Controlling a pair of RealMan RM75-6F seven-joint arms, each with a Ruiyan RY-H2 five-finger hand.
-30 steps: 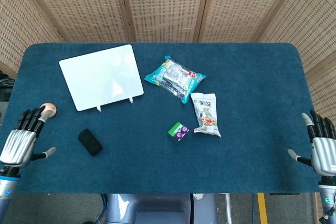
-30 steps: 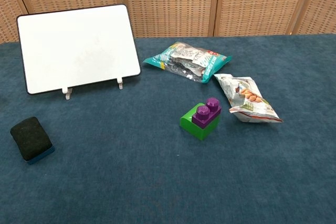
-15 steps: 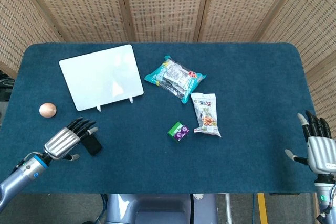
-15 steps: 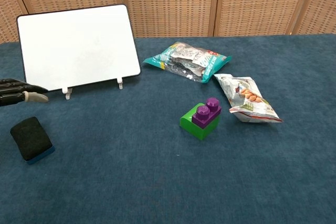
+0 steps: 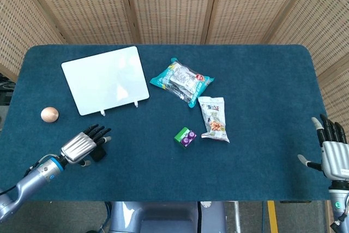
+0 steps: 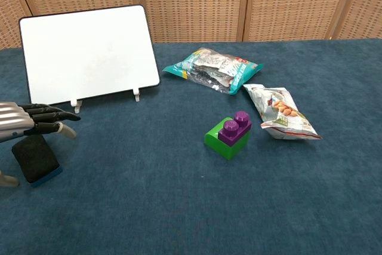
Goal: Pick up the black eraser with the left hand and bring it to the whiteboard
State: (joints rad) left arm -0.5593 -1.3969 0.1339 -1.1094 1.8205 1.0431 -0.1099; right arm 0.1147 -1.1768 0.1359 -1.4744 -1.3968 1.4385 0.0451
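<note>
L hand hovers over the black eraser, fingers spread & stretched fwd, holding nothing. In chest view the palm sits just above the eraser's back edge w/ no gap visible; can't tell if the thumb touches it. Eraser lies flat on the table near the front-left, mostly hidden under the hand in head view.

Whiteboard stands tilted on two small feet, behind the eraser & a bit to the right in head view; bare cloth between them. A small brown ball sits left of the hand, apart from it.

Mid-table: teal snack bag, white snack bag just in front of it, green-and-purple block beside the white bag. All well right of the eraser-to-whiteboard stretch.

R hand at the table's far right edge, fingers spread, empty.
</note>
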